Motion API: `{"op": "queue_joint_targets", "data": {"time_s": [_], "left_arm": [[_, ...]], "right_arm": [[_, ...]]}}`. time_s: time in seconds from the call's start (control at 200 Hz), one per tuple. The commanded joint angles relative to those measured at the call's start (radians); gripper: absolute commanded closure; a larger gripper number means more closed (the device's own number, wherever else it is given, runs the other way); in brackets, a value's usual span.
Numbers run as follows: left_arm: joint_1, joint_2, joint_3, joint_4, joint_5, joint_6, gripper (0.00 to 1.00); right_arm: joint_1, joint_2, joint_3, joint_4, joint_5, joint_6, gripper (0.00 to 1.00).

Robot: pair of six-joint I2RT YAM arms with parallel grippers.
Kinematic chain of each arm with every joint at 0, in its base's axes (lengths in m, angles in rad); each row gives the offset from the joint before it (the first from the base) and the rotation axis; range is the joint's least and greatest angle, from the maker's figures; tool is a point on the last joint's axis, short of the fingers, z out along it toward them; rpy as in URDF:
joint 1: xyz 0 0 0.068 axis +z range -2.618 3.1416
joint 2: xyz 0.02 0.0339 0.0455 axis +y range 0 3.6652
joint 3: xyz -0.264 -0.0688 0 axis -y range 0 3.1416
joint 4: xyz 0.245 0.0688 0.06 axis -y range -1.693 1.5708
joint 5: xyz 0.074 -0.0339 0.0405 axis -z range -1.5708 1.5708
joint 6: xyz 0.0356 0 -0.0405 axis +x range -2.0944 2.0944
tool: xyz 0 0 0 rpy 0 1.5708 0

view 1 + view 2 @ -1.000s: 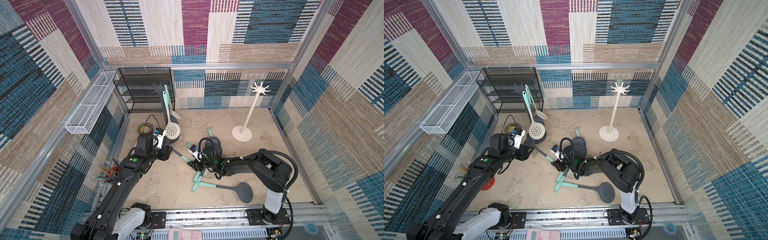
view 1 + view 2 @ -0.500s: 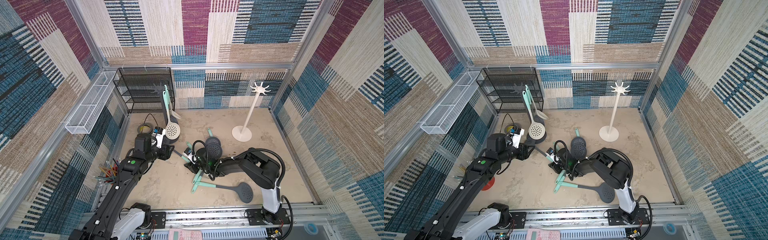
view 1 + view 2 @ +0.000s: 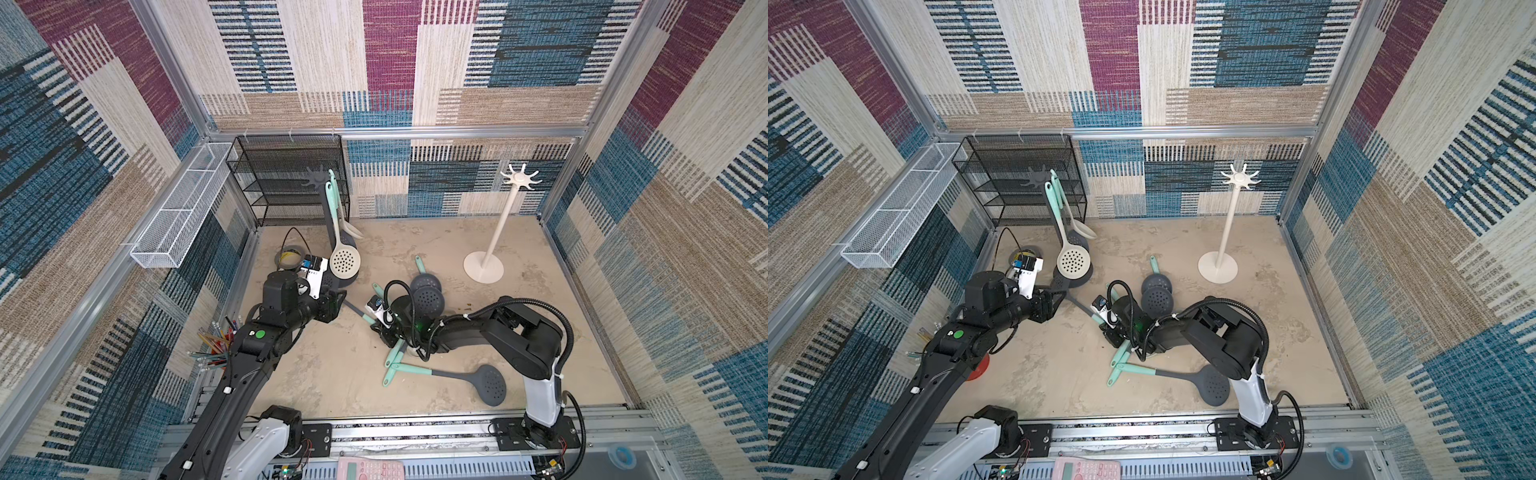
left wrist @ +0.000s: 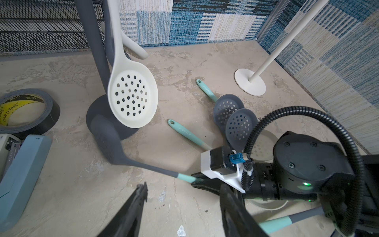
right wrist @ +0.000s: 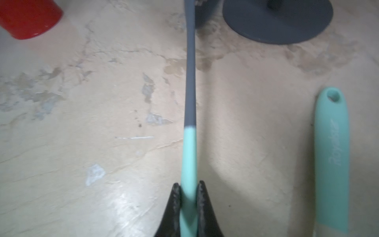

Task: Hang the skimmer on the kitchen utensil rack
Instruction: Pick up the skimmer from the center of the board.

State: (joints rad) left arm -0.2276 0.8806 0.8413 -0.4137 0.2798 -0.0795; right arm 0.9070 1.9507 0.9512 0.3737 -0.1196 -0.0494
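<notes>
A grey skimmer (image 4: 106,139) with a teal handle lies on the floor, its head against the base of the grey utensil rack (image 3: 328,216). My right gripper (image 5: 188,184) is shut on the teal handle, which shows pinched between both fingers in the right wrist view. In both top views the right gripper (image 3: 372,322) (image 3: 1104,323) sits low at mid-floor. My left gripper (image 4: 184,192) (image 3: 337,298) hovers open well above the skimmer's shaft (image 3: 1084,307), holding nothing. A white skimmer (image 3: 344,262) and other utensils hang on the grey rack. The white utensil rack (image 3: 498,224) at back right is bare.
Several more grey skimmers (image 3: 428,299) (image 3: 490,384) lie around the right arm, with a loose teal handle (image 5: 331,156) beside the grip. A tape roll (image 4: 24,110), a stapler (image 4: 20,168) and a red cup (image 3: 976,368) sit at left. A black mesh shelf (image 3: 286,178) stands at back left.
My right arm came down a little and its gripper closed on the skimmer's teal handle. The left arm has barely moved and stays open.
</notes>
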Motion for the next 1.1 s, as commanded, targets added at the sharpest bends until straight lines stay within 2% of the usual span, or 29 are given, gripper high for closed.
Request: {"op": "queue_joint_targets", "data": {"time_s": [0.0, 0.18, 0.411, 0.601, 0.776, 1.092], "left_arm": [[-0.004, -0.017, 0.014, 0.0, -0.022, 0.003, 0.41], [-0.01, -0.015, 0.018, -0.011, -0.005, 0.01, 0.41], [-0.012, -0.023, -0.033, 0.022, -0.003, 0.084, 0.43], [-0.012, -0.037, -0.034, 0.047, -0.045, 0.147, 0.43], [-0.012, -0.045, -0.031, 0.069, -0.072, 0.162, 0.43], [-0.012, -0.029, -0.018, 0.109, -0.033, 0.165, 0.43]], "right_arm": [[-0.002, -0.045, -0.007, -0.014, -0.025, 0.003, 0.96], [0.0, -0.112, 0.006, -0.099, -0.099, -0.006, 0.98], [-0.001, -0.141, 0.044, -0.236, -0.247, -0.022, 1.0], [-0.001, -0.175, 0.041, -0.302, -0.271, -0.037, 1.0], [0.0, -0.237, -0.004, -0.333, -0.296, 0.003, 1.0], [-0.001, -0.36, -0.076, -0.442, -0.24, 0.044, 1.0]]}}
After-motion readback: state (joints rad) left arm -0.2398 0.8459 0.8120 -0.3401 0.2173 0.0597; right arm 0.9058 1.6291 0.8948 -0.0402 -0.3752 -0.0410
